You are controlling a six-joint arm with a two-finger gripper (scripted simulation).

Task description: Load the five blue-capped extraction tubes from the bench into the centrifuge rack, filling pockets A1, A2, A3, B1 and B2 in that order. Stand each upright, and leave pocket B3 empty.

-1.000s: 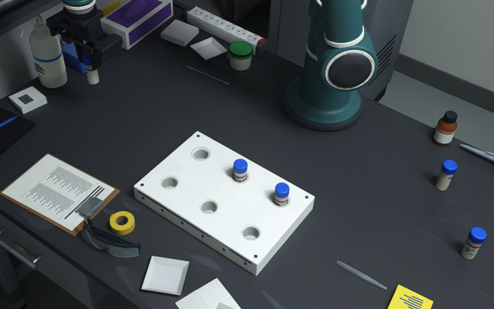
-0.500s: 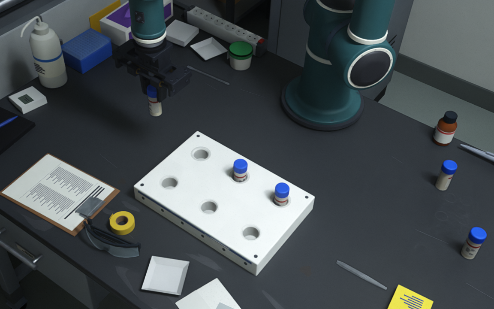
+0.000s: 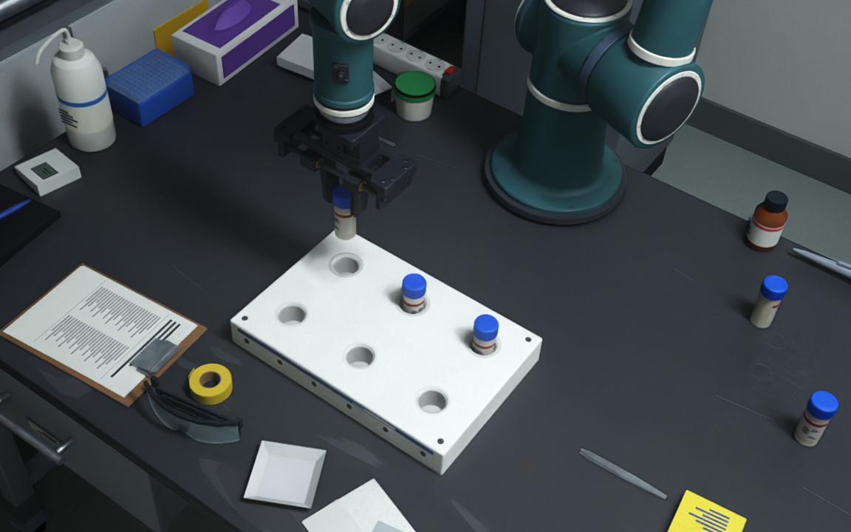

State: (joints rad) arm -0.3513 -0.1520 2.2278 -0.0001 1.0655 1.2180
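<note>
A blue-capped extraction tube (image 3: 343, 213) hangs upright in my closed gripper (image 3: 347, 198), held by its cap end, above the far left corner pocket (image 3: 345, 265) of the white centrifuge rack (image 3: 386, 347). Two more tubes stand upright in the rack's far row, one in the middle pocket (image 3: 413, 293) and one in the right pocket (image 3: 485, 334). The three near-row pockets are empty. Two other blue-capped tubes stand on the bench at the right, one (image 3: 769, 302) further back and one (image 3: 815, 418) nearer.
The arm's teal base (image 3: 558, 165) stands behind the rack. A brown bottle (image 3: 767, 221) and a pipette (image 3: 845, 273) lie near the right tubes. A clipboard (image 3: 101, 331), yellow tape roll (image 3: 210, 384) and safety glasses (image 3: 191, 417) lie left of the rack.
</note>
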